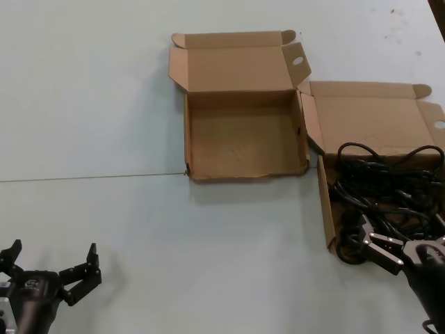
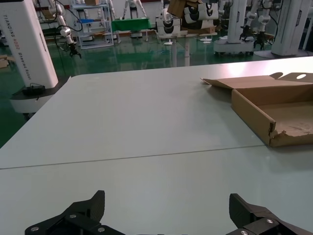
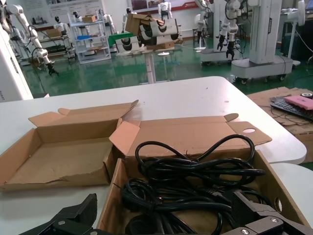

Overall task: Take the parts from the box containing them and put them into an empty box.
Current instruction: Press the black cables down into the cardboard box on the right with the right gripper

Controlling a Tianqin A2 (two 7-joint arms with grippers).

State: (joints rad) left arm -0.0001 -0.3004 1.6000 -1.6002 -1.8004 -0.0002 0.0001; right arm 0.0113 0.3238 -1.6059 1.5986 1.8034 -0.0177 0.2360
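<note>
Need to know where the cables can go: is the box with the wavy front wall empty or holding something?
Empty. The wavy-walled box shows only bare cardboard floor, lid folded back; all the cables lie in the neighbouring box.

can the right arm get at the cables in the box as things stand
Probably yes. The right gripper hangs open at the near edge of the full box, whose lid is folded back, and the cables lie uncovered with nothing over them. The left gripper sits far off over bare table.
</note>
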